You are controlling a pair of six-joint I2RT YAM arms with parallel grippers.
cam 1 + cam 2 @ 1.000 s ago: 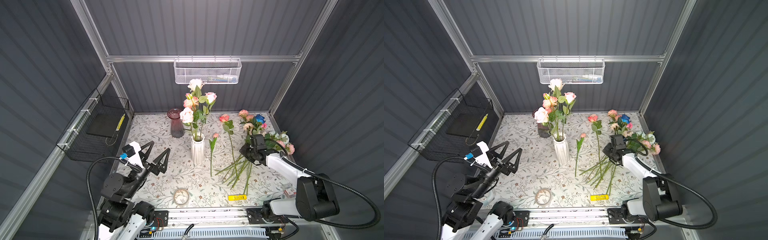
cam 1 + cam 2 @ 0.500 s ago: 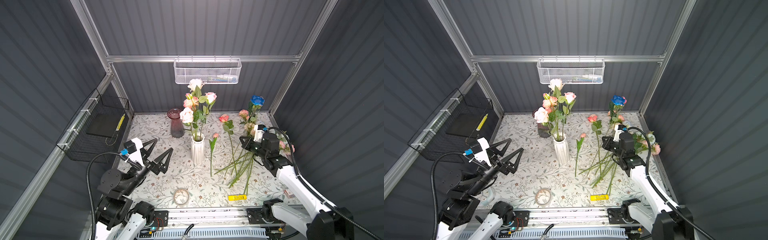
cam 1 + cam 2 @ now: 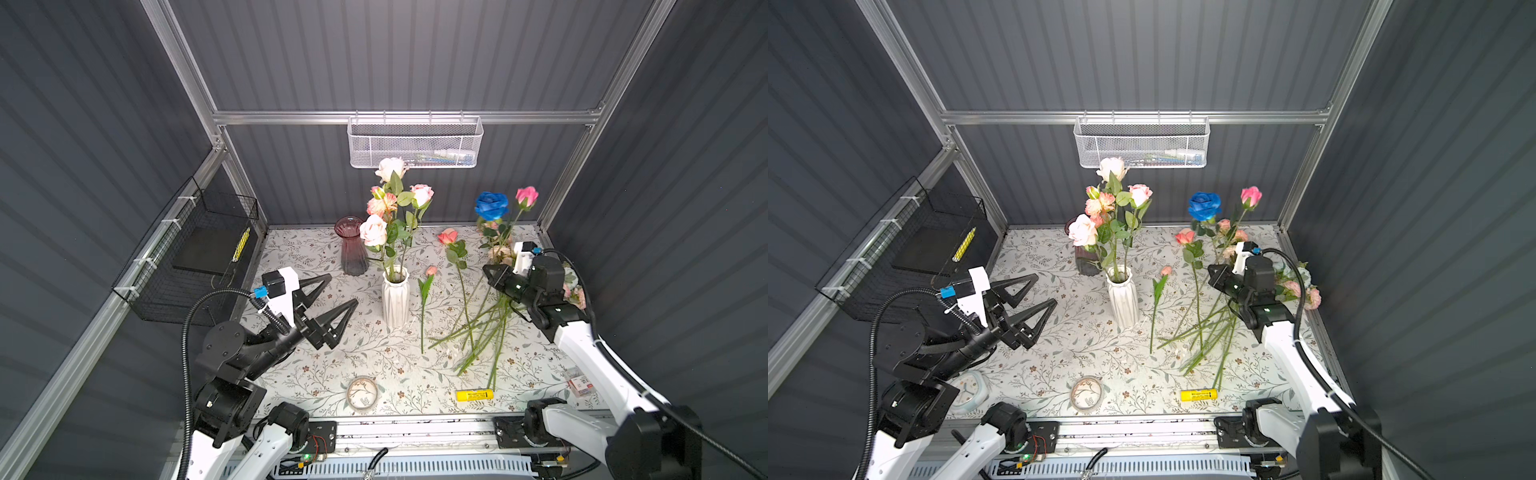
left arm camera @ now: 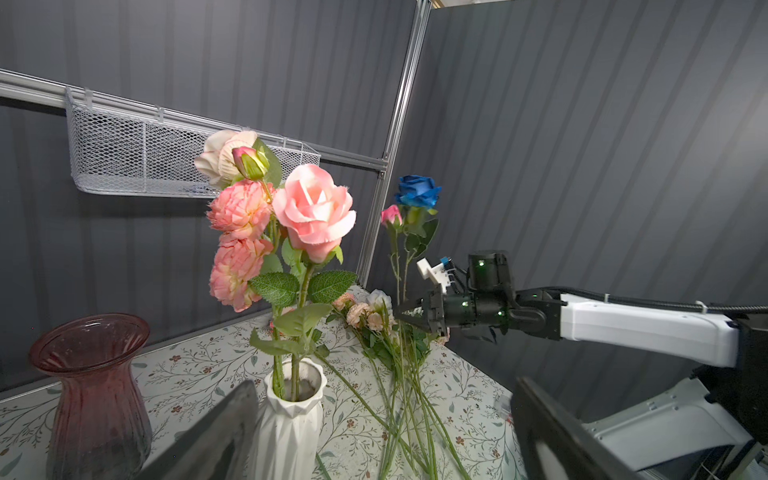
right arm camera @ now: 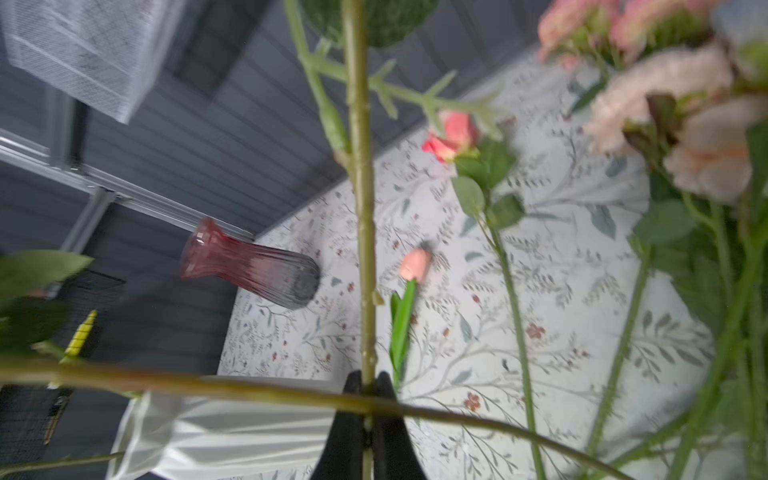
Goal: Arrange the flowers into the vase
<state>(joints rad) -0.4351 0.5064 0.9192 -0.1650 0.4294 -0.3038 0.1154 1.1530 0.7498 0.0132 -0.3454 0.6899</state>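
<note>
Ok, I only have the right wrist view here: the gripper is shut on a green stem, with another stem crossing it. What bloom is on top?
Observer: Two blooms stand raised above the right gripper: a deep blue rose and a pink rose. Both stems lead down to it.
Operator: Is the left arm helping?
Observer: No, the left gripper is open and empty, left of the white vase and apart from it.
Operator: Anything in that vase?
Observer: Yes, several pink and cream flowers stand upright in it.
</note>
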